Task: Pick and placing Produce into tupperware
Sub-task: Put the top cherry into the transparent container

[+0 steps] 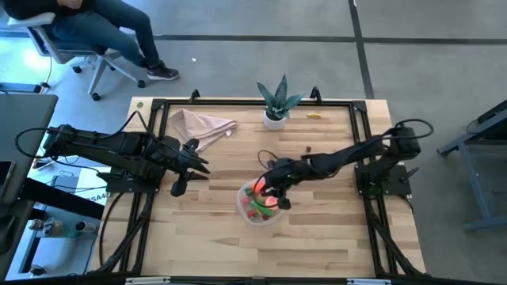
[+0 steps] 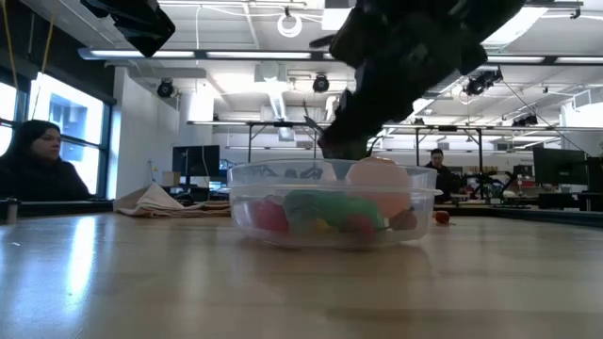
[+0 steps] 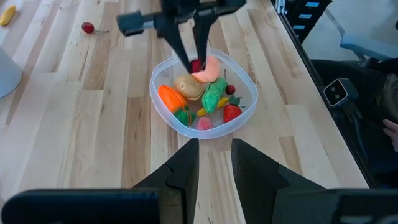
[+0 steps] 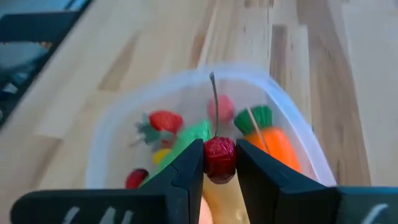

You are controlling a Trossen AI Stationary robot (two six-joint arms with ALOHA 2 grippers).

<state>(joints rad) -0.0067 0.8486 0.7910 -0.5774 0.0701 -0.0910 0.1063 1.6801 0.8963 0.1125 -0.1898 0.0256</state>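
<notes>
The clear round tupperware [image 1: 259,204] sits on the table near its middle, also seen in the low view [image 2: 330,202]. Inside lie an orange carrot [image 3: 171,98], a green cucumber [image 3: 214,94], a pink peach [image 3: 210,70], a strawberry [image 3: 231,112] and other small pieces. My right gripper [image 4: 219,163] hangs over the tub's far rim, shut on a small red cherry [image 4: 219,158] with a thin stem. My left gripper [image 3: 214,163] waits open near the table's left side, pointing toward the tub. Another cherry [image 3: 87,27] and a yellow banana [image 1: 314,115] lie on the far table. My right gripper pinches the red cherry's round body [image 4: 219,160] between its two fingertips, coming slantwise from above and from the table's right. The cherry is lifted clear above the tub's contents, and its stem [image 4: 214,106] sticks out forward past the fingers.
A beige cloth napkin [image 1: 200,125] lies at the far left of the table. A spiky green plant in a white pot [image 1: 276,103] stands at the far edge. A person sits on a chair [image 1: 87,36] beyond the table's far left corner. Bare wood lies near the tub.
</notes>
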